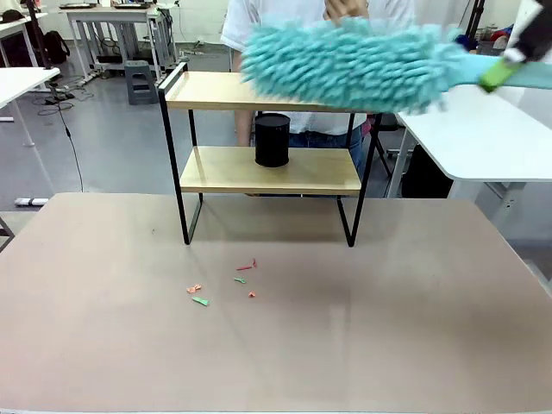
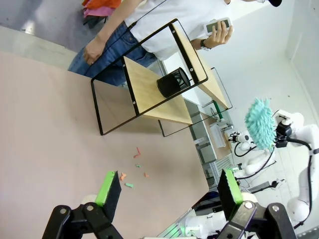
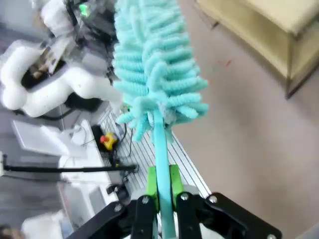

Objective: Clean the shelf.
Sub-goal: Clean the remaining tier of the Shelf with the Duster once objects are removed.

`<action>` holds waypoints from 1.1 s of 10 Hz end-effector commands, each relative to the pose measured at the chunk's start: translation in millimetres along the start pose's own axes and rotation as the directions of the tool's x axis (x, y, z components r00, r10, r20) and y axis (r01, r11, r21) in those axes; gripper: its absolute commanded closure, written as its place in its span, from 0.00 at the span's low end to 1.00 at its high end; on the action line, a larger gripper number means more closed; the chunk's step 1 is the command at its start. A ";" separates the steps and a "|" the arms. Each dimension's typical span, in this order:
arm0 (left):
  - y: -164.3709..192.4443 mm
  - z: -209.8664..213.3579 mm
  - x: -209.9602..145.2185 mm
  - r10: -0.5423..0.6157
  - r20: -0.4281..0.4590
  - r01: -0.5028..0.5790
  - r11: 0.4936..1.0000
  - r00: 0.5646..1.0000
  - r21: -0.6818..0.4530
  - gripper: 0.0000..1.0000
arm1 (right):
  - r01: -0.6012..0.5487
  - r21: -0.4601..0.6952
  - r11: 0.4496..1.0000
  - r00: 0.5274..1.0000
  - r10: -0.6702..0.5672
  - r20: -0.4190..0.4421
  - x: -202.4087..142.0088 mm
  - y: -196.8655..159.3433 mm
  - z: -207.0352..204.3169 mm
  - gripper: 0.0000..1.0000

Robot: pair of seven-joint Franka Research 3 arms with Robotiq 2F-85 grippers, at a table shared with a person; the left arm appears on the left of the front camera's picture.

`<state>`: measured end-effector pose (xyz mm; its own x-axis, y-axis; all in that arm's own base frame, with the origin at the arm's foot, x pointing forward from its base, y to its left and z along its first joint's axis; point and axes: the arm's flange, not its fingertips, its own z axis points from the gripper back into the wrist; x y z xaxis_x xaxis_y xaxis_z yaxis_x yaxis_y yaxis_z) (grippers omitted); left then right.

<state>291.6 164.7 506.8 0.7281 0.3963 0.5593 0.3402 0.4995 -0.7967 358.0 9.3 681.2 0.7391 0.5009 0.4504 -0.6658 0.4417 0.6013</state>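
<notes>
Motion blur smears the duster [image 1: 354, 65] in the front view. It hides the right end of the shelf's [image 1: 211, 90] top board and the person's [image 1: 246, 21] middle, and its handle runs off the picture's right edge. The coloured scraps [image 1: 200, 300] midway between the bench's [image 1: 414, 328] near and far edges are too small to identify.

right claw [image 3: 163, 182] grips the teal duster [image 3: 154, 69] by its handle, shelf [image 3: 249, 27] beyond.
</notes>
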 end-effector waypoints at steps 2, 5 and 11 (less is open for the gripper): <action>-1.3 -3.3 -1.1 -0.015 0.021 0.016 1.000 1.000 -0.018 0.00 | 0.380 0.044 0.924 0.844 -0.366 0.394 -159.2 -39.2 26.3 0.87; -1.3 -3.3 -1.1 -0.015 0.021 0.016 1.000 1.000 -0.018 0.00 | 0.590 0.143 0.795 0.696 -0.590 0.411 -234.8 -83.5 -12.7 0.87; -1.3 -3.3 -1.1 -0.015 0.021 0.016 1.000 1.000 -0.018 0.00 | 0.543 0.126 0.830 0.744 -0.545 0.387 -250.6 -83.1 5.2 0.87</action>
<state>291.8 164.2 506.7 0.7287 0.3947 0.5596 0.3404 0.5004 -0.7961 227.3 -154.7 522.1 0.9525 -0.1724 0.2510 -0.1165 0.5552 0.8235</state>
